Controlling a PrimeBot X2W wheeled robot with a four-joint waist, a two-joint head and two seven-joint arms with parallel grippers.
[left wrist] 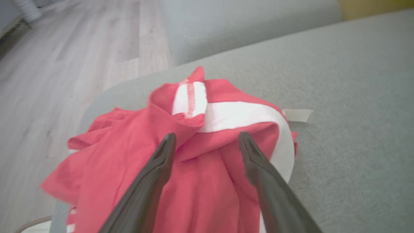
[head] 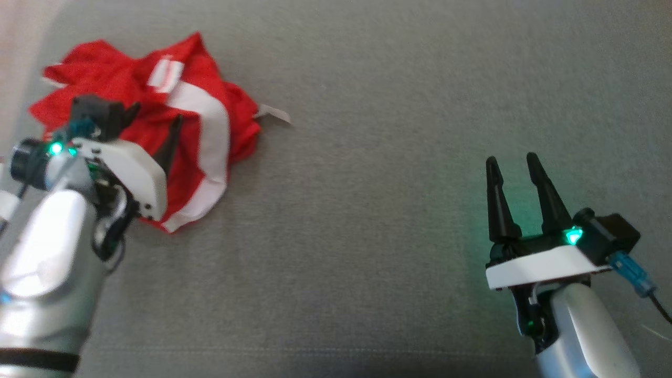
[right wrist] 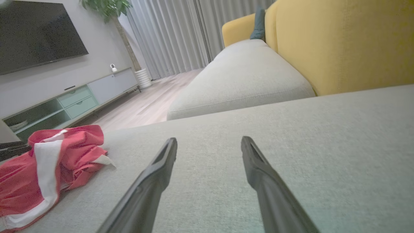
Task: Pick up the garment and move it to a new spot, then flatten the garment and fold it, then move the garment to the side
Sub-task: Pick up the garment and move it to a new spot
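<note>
A crumpled red garment [head: 131,100] with white stripes lies in a heap at the far left of the grey cushion [head: 367,210]. My left gripper [head: 155,118] hovers just over the heap, open, its two dark fingers straddling a raised red fold. From the left wrist, the garment [left wrist: 200,168] spreads beneath the open left gripper [left wrist: 207,139], nothing pinched between the fingers. Far to the right, my right gripper [head: 512,163] stands open over bare cushion. In the right wrist view the right gripper [right wrist: 209,142] is open and the garment [right wrist: 48,168] lies at the lower left.
The garment lies close to the cushion's left edge [left wrist: 90,106], beyond which is wooden floor [left wrist: 64,64]. A white tag [head: 274,113] sticks out at the garment's right. A yellow sofa back [right wrist: 339,45], another grey seat [right wrist: 242,81] and a TV cabinet [right wrist: 71,100] lie beyond.
</note>
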